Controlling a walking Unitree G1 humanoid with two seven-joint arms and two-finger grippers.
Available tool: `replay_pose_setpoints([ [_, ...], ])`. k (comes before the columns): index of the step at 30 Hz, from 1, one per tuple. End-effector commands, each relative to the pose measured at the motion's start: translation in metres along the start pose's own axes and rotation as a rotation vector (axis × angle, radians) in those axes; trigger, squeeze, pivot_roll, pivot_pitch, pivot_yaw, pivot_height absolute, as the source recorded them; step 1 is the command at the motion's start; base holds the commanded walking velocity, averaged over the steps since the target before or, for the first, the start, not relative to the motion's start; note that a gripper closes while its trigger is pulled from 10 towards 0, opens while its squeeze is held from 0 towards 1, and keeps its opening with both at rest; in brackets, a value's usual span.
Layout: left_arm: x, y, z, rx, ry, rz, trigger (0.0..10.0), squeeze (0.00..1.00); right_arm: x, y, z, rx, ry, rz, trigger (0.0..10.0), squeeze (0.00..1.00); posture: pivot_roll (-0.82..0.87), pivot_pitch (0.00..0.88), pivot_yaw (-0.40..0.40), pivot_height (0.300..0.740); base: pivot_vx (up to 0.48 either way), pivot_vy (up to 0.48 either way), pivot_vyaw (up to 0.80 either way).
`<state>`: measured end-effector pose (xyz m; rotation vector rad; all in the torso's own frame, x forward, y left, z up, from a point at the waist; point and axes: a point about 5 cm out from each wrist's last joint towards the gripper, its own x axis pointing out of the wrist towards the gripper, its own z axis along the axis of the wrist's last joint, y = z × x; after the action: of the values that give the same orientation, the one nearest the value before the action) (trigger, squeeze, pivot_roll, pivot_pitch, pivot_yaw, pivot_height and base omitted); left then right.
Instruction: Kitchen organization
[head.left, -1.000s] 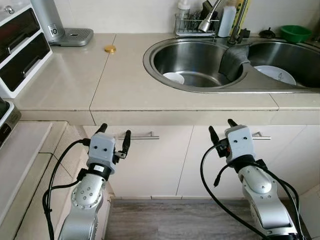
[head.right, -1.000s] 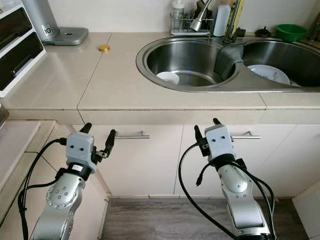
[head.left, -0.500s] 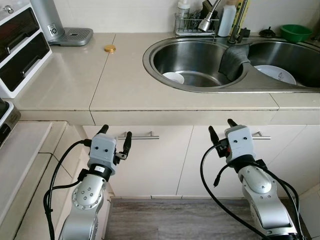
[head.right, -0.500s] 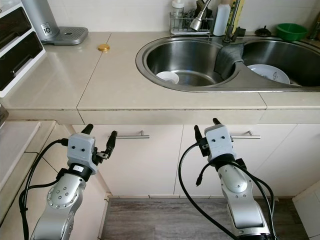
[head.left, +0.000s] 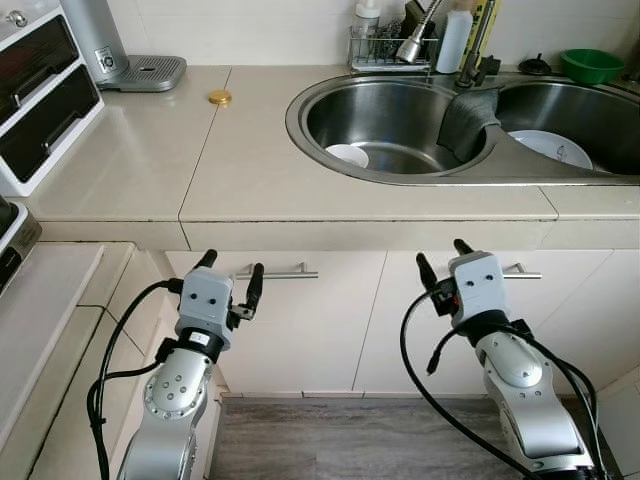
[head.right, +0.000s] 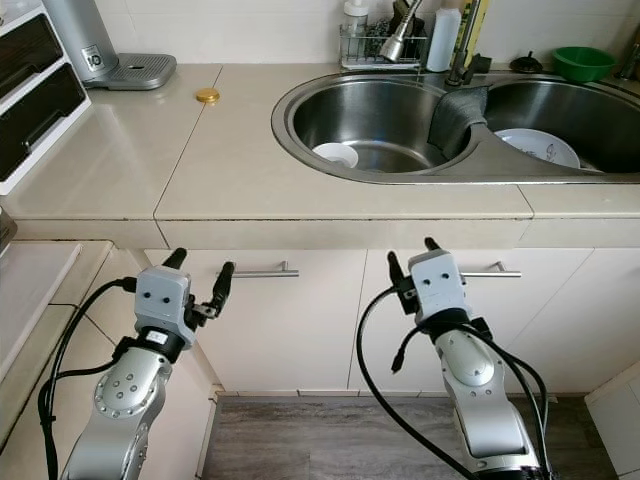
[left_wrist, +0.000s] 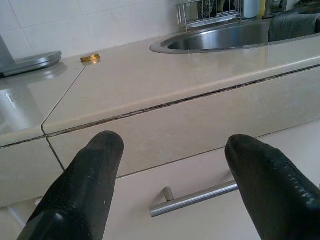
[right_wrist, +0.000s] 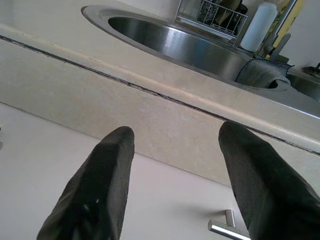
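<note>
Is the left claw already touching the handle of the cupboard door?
Apart. In the left wrist view the handle lies beyond the open left claw, with cupboard door visible between both fingers.

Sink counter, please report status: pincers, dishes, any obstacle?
Left pincer and right pincer open, empty, below counter edge. White bowl in sink. Nothing in the way.

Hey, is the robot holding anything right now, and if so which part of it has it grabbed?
Nothing is held. The left gripper and right gripper are both open and empty, raised in front of the cabinet doors below the counter.
</note>
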<state>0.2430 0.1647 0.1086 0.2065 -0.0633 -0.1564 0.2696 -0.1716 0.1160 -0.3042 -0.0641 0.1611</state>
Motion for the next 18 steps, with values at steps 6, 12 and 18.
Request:
replay_pose_setpoints([
  [6, 0.001, 0.000, 0.000, 0.004, -0.005, -0.002, 10.0, 0.00, 0.000, 0.002, 0.001, 0.010, -0.013, 0.008, 10.0, 0.00, -0.03, 0.000, -0.013, 0.740, 0.000, 0.000, 0.00],
  [12, -0.001, 0.002, 0.000, 0.014, -0.003, 0.010, 10.0, 0.00, -0.005, 0.002, 0.004, -0.021, -0.010, 0.034, 10.0, 0.00, -0.02, 0.002, -0.017, 0.740, 0.000, 0.000, 0.00],
  [18, -0.017, 0.003, 0.000, 0.048, 0.031, -0.026, 10.0, 0.00, -0.029, 0.006, 0.002, -0.035, 0.027, 0.101, 10.0, 0.00, -0.03, 0.009, -0.022, 0.740, 0.000, 0.000, 0.00],
])
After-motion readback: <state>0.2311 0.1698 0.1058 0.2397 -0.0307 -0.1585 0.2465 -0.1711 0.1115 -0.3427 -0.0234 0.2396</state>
